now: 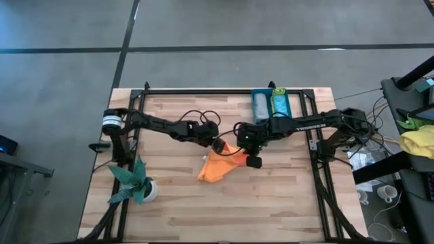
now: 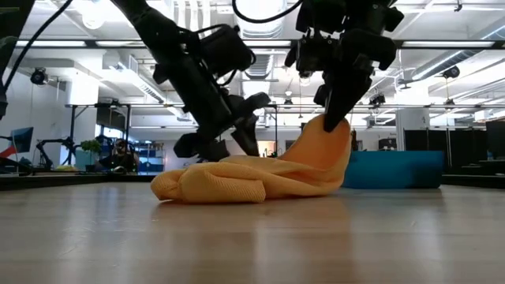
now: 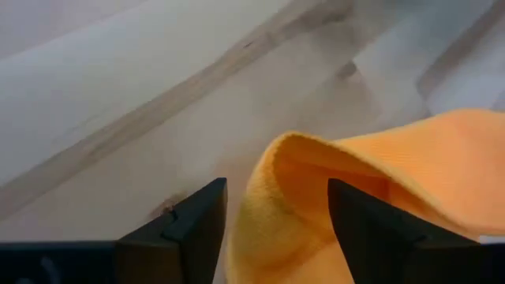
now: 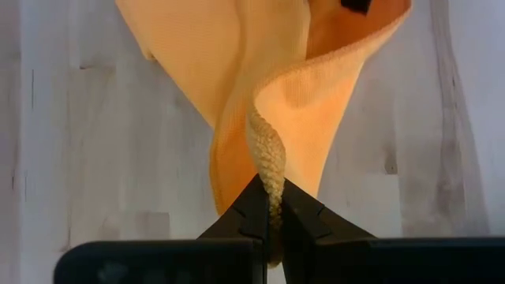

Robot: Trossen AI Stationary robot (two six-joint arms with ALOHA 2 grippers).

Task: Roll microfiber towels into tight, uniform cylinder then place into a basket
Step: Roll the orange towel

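Both arms matte black, jointed tubular links. Right arm (image 1: 305,123) carries white lettering along its forearm link. Left arm (image 1: 159,125) has a white-banded base joint. Loose black cables loop near both wrists.

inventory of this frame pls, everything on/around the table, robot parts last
orange towel: 1, orange, mid-table, crumpled, one corner lifted
rolled towels: 2, one grey-blue, one bright light blue, side by side in the basket
basket: 1, teal-blue, far edge of the table, right of centre
plant: 1, dark green leaves, white pot, near-left part of the table
cloth heap: 1, yellow and green, off the table at right
table: 1, light wood, black frame
left gripper: 1, dark, fingers open around a fold of the orange towel
right gripper: 1, dark, shut on the towel's lifted hem
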